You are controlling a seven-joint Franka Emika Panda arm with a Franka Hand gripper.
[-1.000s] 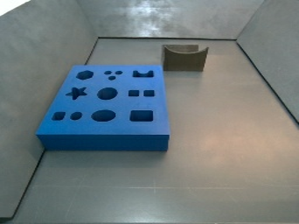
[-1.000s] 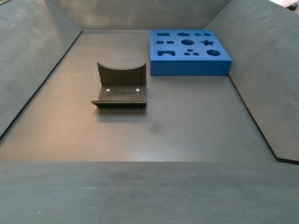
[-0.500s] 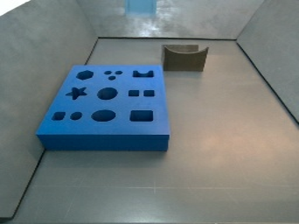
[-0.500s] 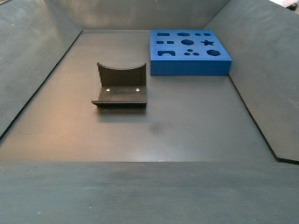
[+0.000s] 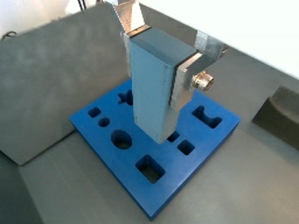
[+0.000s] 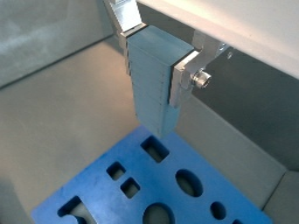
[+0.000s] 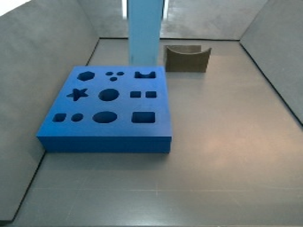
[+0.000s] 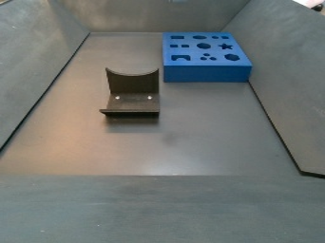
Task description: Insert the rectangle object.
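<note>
The rectangle object is a long light-blue bar (image 5: 152, 87) held upright between my gripper's (image 5: 158, 48) two silver fingers (image 5: 191, 77). It shows the same way in both wrist views (image 6: 152, 87). My gripper (image 6: 156, 48) is shut on the bar's upper end. In a side view the bar (image 7: 144, 35) hangs down from above the picture, over the far part of the flat dark-blue board (image 7: 119, 131); only the tips of the gripper's fingers show at the top edge of that view. The board with its shaped holes lies below the bar in both wrist views (image 5: 105, 150) (image 6: 100, 192). The bar is out of view where the board (image 8: 203, 76) sits at the back.
A small brown U-shaped block (image 7: 187, 58) stands on the grey floor beyond the board, and shows nearer the middle in a side view (image 8: 131, 95). Sloping grey walls (image 7: 35, 53) enclose the floor on all sides.
The bar has come down into a side view: absent one second ago, only its tip half a second ago, now hanging to the board's far edge. Board and U block have not moved.
</note>
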